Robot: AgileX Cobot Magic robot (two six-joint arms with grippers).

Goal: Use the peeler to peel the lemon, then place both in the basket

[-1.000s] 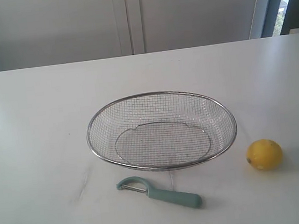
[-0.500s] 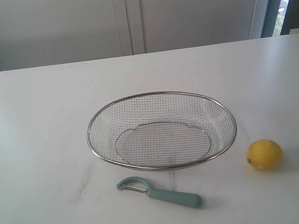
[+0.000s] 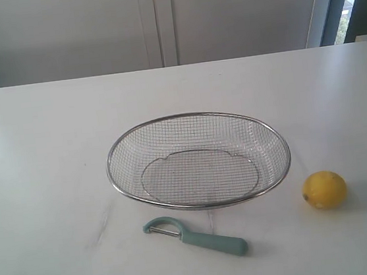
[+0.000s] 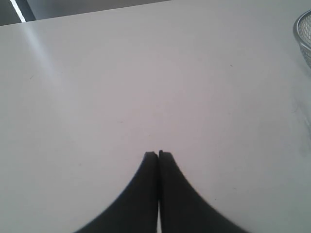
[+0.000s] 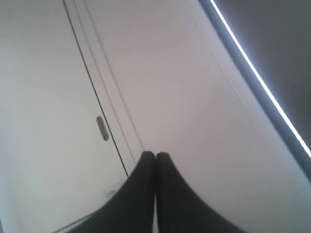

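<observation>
The silver wire-mesh basket point(image 3: 203, 205) sits in the middle of the white table with nothing in it. In front of it lies the pale teal peeler point(image 3: 195, 236), head to the left, handle to the right. The yellow lemon point(image 3: 324, 190) rests to the basket's right. Neither arm shows in the exterior view. My left gripper point(image 4: 159, 154) is shut with nothing in it, over bare table, and a sliver of the basket rim point(image 4: 302, 36) shows at that view's edge. My right gripper point(image 5: 155, 154) is shut and empty, pointing at a pale wall or cabinet.
The white table point(image 3: 40, 160) stretches wide around the basket. Pale cabinet doors point(image 3: 157, 21) stand behind the table's far edge. A small metal plate point(image 5: 102, 128) on a panel seam shows in the right wrist view.
</observation>
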